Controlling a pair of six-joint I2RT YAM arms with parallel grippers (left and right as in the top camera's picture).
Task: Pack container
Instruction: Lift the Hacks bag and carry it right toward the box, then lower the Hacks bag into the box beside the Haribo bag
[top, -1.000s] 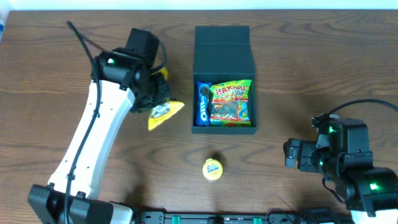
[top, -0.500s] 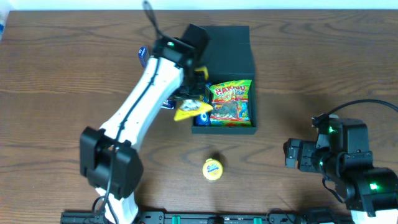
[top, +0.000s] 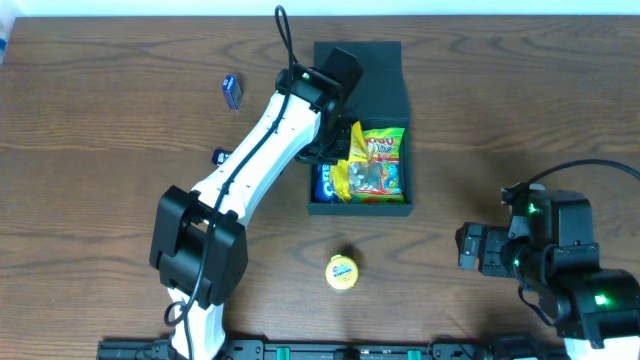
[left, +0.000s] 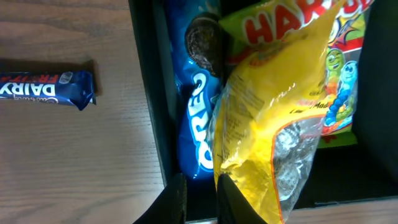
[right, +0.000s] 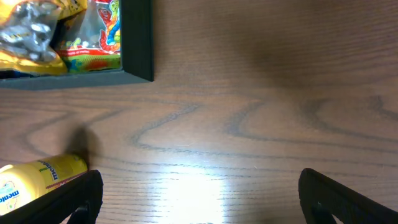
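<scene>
The dark teal container (top: 360, 208) stands open at the table's centre, its lid (top: 360, 70) folded back. Inside lie a blue Oreo pack (top: 324, 183) (left: 196, 143) along the left wall and a Haribo bag (top: 387, 160) (left: 280, 25). My left gripper (top: 338, 150) (left: 202, 200) hovers over the container's left half, slightly open, having let go of a yellow snack packet (top: 347, 172) (left: 267, 124) that lies across the Oreo and Haribo. My right gripper (top: 470, 250) (right: 208, 199) rests open over bare wood, right of the container's front corner (right: 138, 43).
A yellow round Mentos tub (top: 342, 272) (right: 31, 183) lies in front of the container, well to the left of my right gripper. A blue Dairy bar (left: 43, 92) (top: 220, 155) lies left of the container, and a small blue packet (top: 232, 90) farther back left.
My left arm has swung right with the yellow packet, from the table left of the container to over its inside. The right arm has not moved.
</scene>
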